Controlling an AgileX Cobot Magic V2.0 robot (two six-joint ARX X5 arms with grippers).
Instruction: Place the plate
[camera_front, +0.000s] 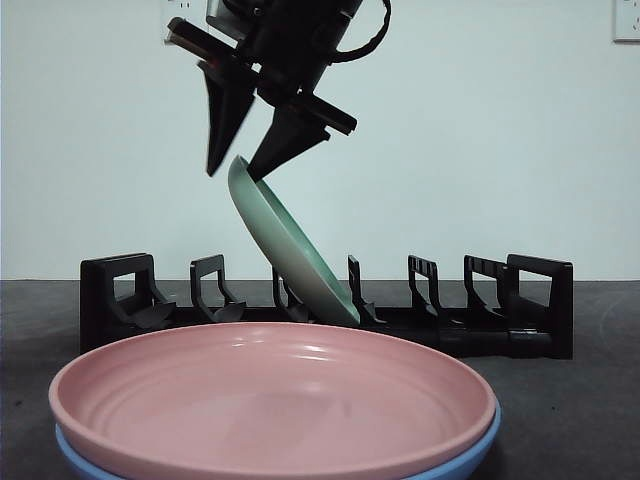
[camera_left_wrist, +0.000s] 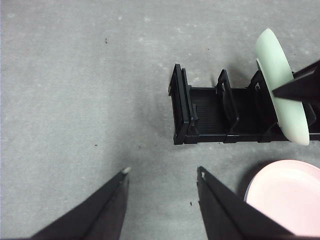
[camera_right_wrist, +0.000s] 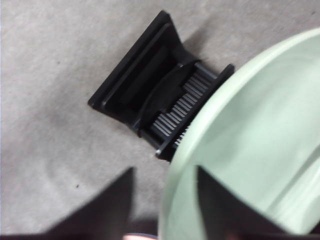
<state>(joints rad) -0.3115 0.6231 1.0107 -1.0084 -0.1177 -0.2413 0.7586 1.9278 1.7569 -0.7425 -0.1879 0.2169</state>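
Note:
A pale green plate (camera_front: 290, 250) leans tilted in the black slotted rack (camera_front: 540, 300), its lower edge down in a middle slot. My right gripper (camera_front: 233, 175) hangs over its top rim with the jaws open, one on each side; one jaw touches the plate's face. The right wrist view shows the green plate (camera_right_wrist: 250, 150) close up, with the right gripper (camera_right_wrist: 165, 169) astride its rim and the rack's end (camera_right_wrist: 145, 85) behind. My left gripper (camera_left_wrist: 162, 172) stands open over bare table near the rack's end (camera_left_wrist: 210, 115), apart from the green plate (camera_left_wrist: 282, 90).
A pink plate (camera_front: 270, 400) lies stacked on a blue plate (camera_front: 470, 455) in front of the rack, close to the front camera. The pink plate (camera_left_wrist: 290, 195) also shows beside the left gripper. Grey table (camera_left_wrist: 75, 75) surrounds the rack.

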